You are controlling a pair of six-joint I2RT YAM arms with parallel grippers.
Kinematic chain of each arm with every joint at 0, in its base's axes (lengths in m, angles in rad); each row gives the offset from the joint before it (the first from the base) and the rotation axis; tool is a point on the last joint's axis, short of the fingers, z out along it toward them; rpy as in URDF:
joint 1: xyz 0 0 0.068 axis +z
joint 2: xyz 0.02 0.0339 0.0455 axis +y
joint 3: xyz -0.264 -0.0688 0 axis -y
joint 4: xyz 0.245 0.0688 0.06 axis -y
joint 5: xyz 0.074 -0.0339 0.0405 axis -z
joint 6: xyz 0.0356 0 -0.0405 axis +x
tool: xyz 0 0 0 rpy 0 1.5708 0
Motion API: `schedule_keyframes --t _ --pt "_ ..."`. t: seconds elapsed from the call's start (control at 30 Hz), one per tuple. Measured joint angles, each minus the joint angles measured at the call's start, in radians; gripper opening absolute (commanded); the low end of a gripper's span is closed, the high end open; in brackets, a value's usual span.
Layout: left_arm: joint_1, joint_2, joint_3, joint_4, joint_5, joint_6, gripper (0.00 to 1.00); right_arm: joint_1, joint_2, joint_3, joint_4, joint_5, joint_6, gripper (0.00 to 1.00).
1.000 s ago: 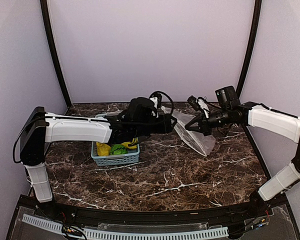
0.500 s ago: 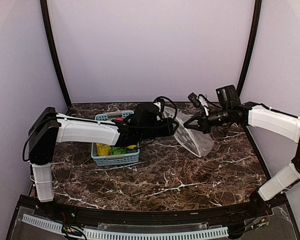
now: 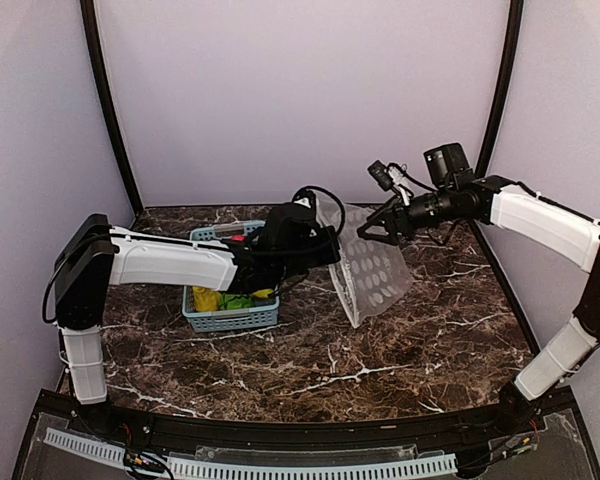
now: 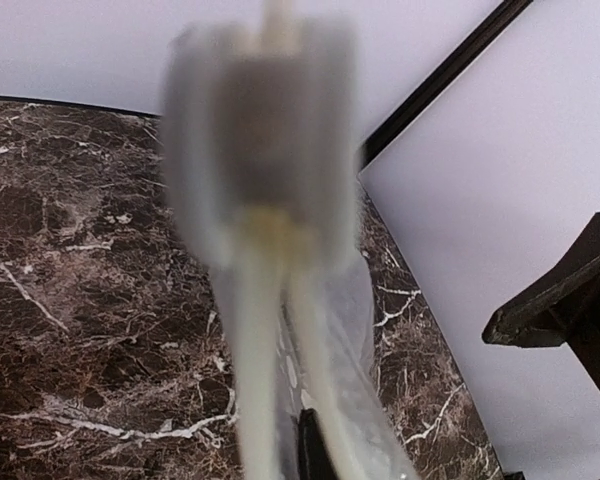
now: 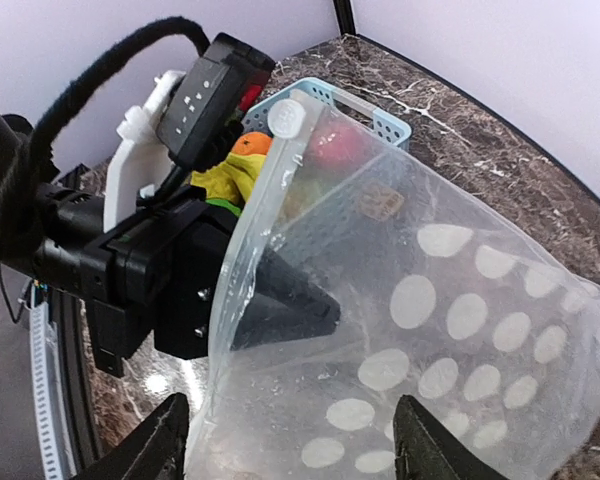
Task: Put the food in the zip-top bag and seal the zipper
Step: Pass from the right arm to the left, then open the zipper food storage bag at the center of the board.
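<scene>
In the left wrist view, the left tool [image 4: 263, 150] and pinched zip-top bag [image 4: 255, 340] are blurred

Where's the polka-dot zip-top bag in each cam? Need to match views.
Top external: the zip-top bag is centre-right, hanging from the left pincer, right of the basket.
Left wrist: the bag is blurred and very close, running from the centre to the bottom edge.
Right wrist: the bag fills the lower right, white dots showing.
Shared landmark: the marble table, in all three views.
</scene>
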Motion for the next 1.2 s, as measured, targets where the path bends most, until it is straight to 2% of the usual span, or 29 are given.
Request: schedule_keyframes --t 0.23,0.43,0.67,0.83,0.97,1.17,1.2 --pt "0.000 -0.068 -0.030 0.048 -0.120 -0.069 0.01 0.123 0.006 0.064 -0.060 0.185 -0.037 0.75" --pt "-0.001 -0.084 -0.032 0.133 -0.163 -0.114 0.01 0.193 0.006 0.045 -0.070 0.337 -0.070 0.69" --pt "-0.007 -0.084 -0.031 0.135 -0.181 -0.155 0.01 0.219 0.006 0.050 -0.042 0.578 -0.096 0.60" --pt "-0.014 -0.084 -0.029 0.133 -0.184 -0.162 0.01 0.220 0.006 0.054 -0.020 0.655 -0.099 0.55" --pt "-0.016 -0.084 -0.023 0.113 -0.183 -0.175 0.01 0.221 0.006 0.057 -0.010 0.703 -0.103 0.61" --pt "-0.016 -0.070 0.013 0.087 -0.177 -0.202 0.01 0.268 0.006 0.093 -0.001 0.771 -0.135 0.82" --pt "-0.016 -0.068 0.018 0.083 -0.178 -0.206 0.01 0.286 0.007 0.098 0.000 0.780 -0.141 0.83"
